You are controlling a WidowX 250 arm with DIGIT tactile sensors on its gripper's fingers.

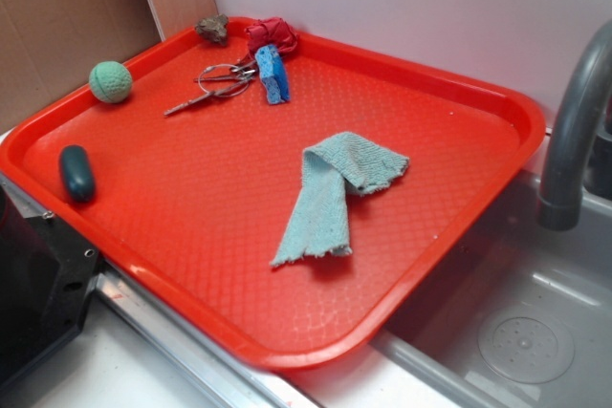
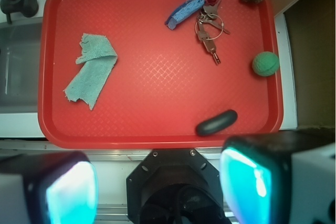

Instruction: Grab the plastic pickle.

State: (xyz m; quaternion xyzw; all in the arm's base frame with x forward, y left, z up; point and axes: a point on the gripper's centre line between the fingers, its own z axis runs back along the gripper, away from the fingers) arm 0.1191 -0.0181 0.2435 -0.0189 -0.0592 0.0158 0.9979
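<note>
The plastic pickle (image 1: 77, 173) is a dark teal oblong lying on the red tray (image 1: 402, 93) near its left front rim. In the wrist view the pickle (image 2: 217, 123) lies near the tray's near right corner. My gripper (image 2: 157, 187) is high above the counter in front of the tray, jaws wide apart and empty, with teal pads (image 2: 244, 182) at the bottom of the wrist view. The gripper does not show in the exterior view.
On the tray (image 2: 157, 132): a light green knitted ball (image 1: 111, 81), keys (image 1: 222, 81), a blue sponge block (image 1: 273, 74), a red cloth (image 1: 273, 35), a brown lump (image 1: 212, 28), a teal rag (image 1: 339, 188). A sink and grey faucet (image 1: 574, 131) are right. The robot base (image 2: 176, 182) is below.
</note>
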